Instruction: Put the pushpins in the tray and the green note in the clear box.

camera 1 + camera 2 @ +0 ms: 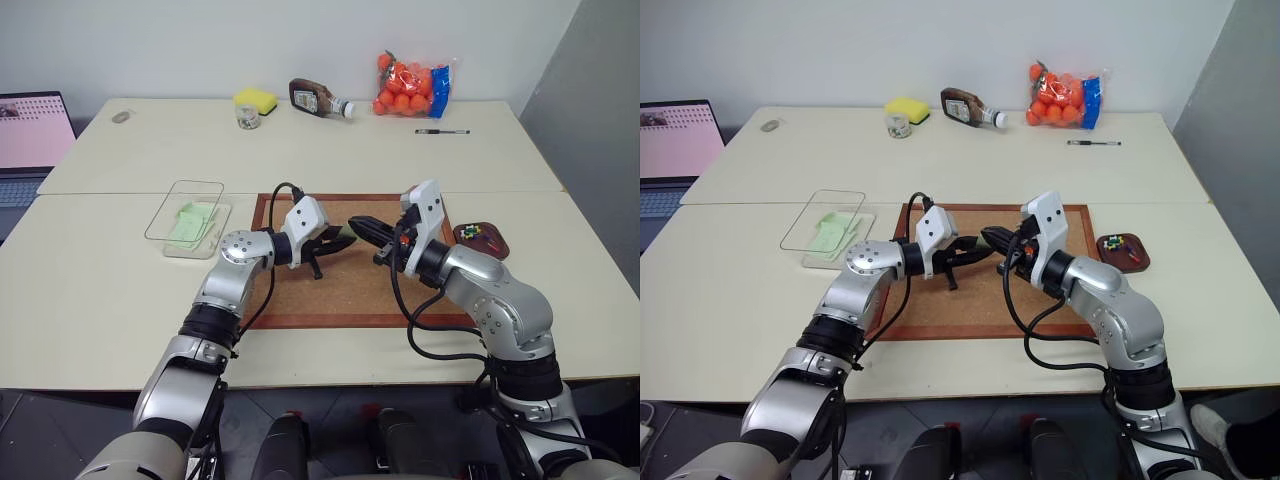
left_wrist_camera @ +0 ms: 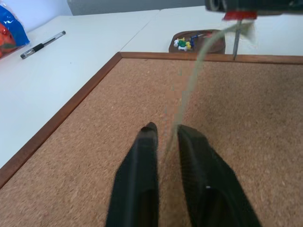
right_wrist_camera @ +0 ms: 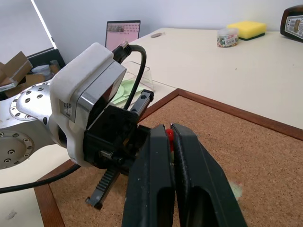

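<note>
a pale green note (image 2: pixel 189 90), thin and seen almost edge-on, hangs in the air above the middle of a wood-framed cork board (image 1: pixel 340 290). one end is between the two black fingers of the left claw (image 2: pixel 165 142), which are still closing on it. the other end reaches up to the right claw (image 3: pixel 169 135), whose fingers are closed on a red-headed pushpin (image 3: pixel 168 134) that appears to pass through the paper there. the two claws meet tip to tip over the board.

the note looks feather-light, limp and easy to crease or tear, so it is best held by an edge with a gentle pinch, and any pull should run along the pin, not sideways. the pin is tiny, hard and sharp, with a smooth plastic head that could slip; the head is the place to grip.

the small dark brown tray (image 1: pixel 497 246) sits on the pale surface (image 1: pixel 90 300) just off the board's right edge, already holding several pushpins (image 2: pixel 184 42) with yellow, green, white and blue heads. the clear box (image 1: pixel 165 225) lies just left of the board and holds at least one pale green slip.

along the far side of the surface lie a yellow sponge (image 1: pixel 255 99), a small jar (image 1: pixel 247 117), a brown bottle on its side (image 1: pixel 318 98), a bag of orange balls (image 1: pixel 413 86) and a pen (image 1: pixel 442 131). a laptop (image 1: pixel 35 130) stands at the far left.
</note>
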